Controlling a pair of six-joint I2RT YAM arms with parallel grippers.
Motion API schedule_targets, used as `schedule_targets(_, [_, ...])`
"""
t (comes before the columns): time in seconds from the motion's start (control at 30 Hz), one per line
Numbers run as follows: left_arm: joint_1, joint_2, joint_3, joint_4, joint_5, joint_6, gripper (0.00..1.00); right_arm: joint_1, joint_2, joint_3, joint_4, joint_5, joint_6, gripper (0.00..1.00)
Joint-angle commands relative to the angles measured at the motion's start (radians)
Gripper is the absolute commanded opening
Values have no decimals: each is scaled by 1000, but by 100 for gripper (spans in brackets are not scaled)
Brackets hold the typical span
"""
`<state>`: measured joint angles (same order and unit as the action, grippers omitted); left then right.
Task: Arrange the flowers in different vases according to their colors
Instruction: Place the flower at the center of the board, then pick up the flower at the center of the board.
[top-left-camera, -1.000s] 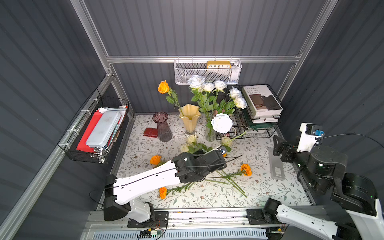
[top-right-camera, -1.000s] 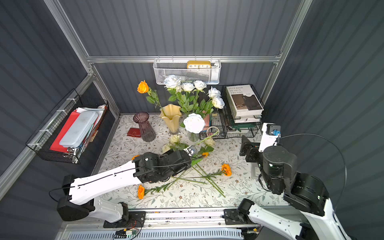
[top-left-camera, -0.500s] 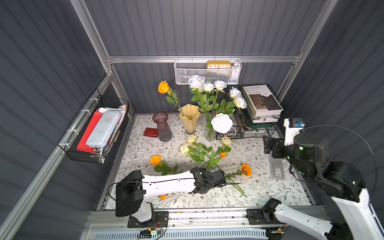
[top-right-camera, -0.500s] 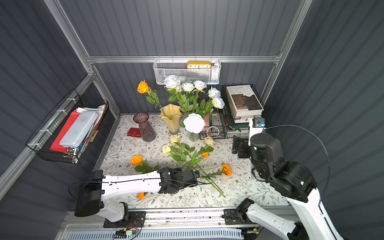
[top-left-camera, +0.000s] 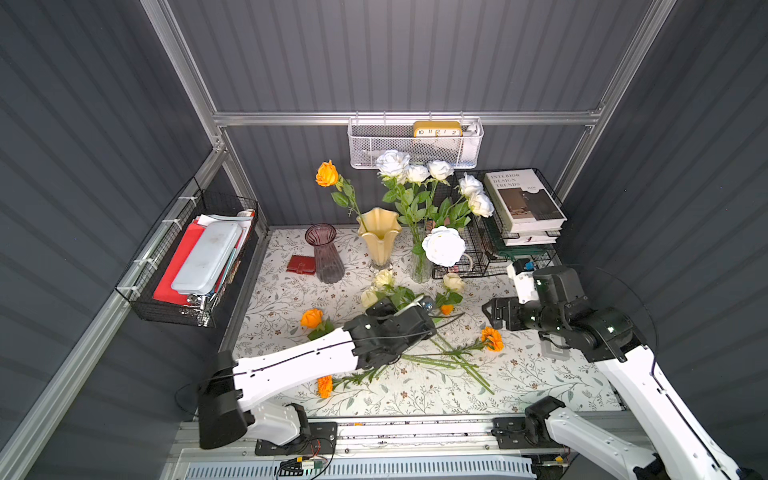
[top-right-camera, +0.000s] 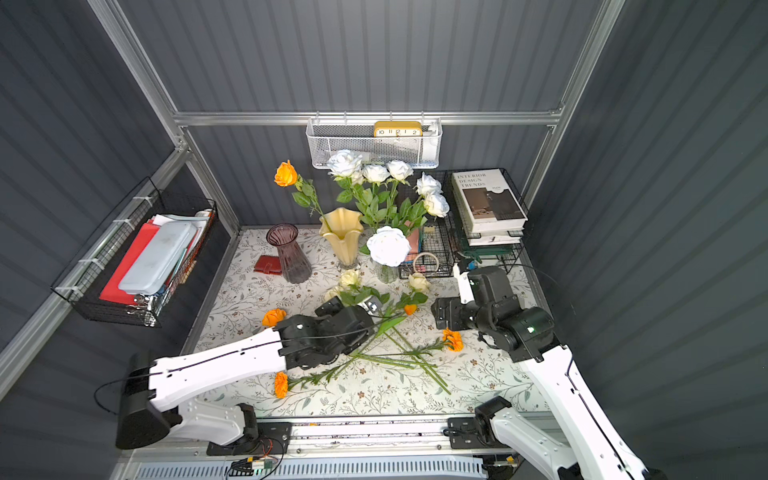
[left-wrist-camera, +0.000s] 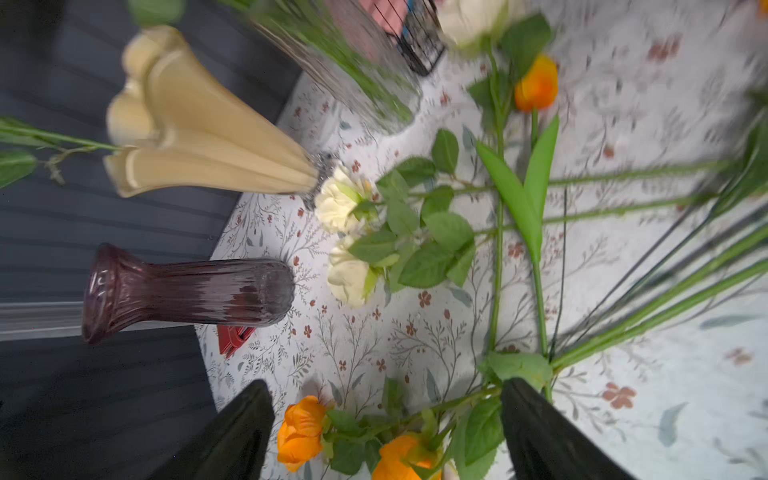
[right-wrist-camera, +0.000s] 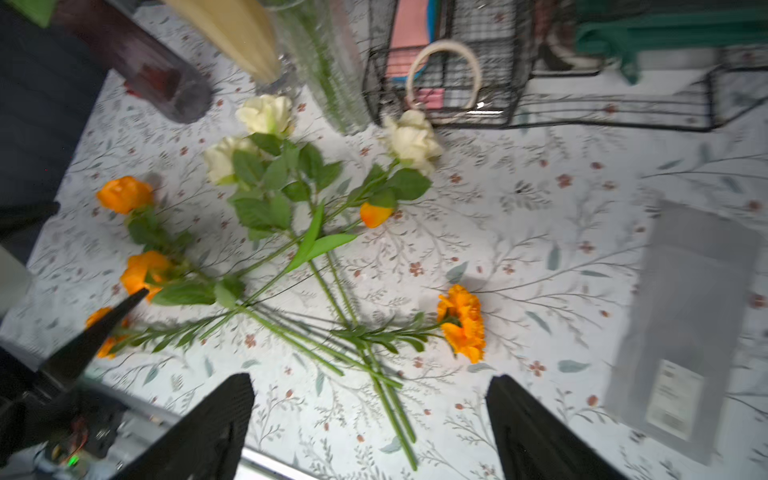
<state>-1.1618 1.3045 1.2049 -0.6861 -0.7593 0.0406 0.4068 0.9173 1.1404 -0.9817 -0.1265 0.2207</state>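
Arms stretched inward over strewn flowers (top-left-camera: 493, 338), left pincer (left-wrist-camera: 386, 382) spread wide, right pincer (right-wrist-camera: 370, 376) likewise gaping, empty

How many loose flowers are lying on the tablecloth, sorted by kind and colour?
Cream-yellow roses: 3
Orange roses: 2
Orange marigolds: 2
Small orange bud: 1
Total: 8

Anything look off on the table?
Nothing tipped or spilled. The purple vase stands empty, while the yellow vase holds one orange rose. Loose orange and cream flowers lie tangled on the tablecloth, stems crossing.
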Motion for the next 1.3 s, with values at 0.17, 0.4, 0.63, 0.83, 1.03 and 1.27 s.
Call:
schedule_targets(0.17, [17,-312,11,108,71,-324,99,323,131,-84,89,-36,-84,91])
schedule_targets(0.4, [18,-348,-61,94,-3,-613,99,480,441,-7,110,31,-225,87])
schedule_targets(0.63, [69,-381,-107,-88,-73,-1025,99,550,735,98,100,65,-364,84])
schedule_targets(0.83, [116,-343,-134,-176,-42,-1110,99,549,814,120,169,45,-408,83])
schedule_targets(1.03, [146,-367,-143,-167,-59,-1086,99,535,866,131,206,39,-418,78])
schedule_targets(1.27, [167,-352,-172,-137,-36,-1053,99,497,901,135,249,-18,-421,70])
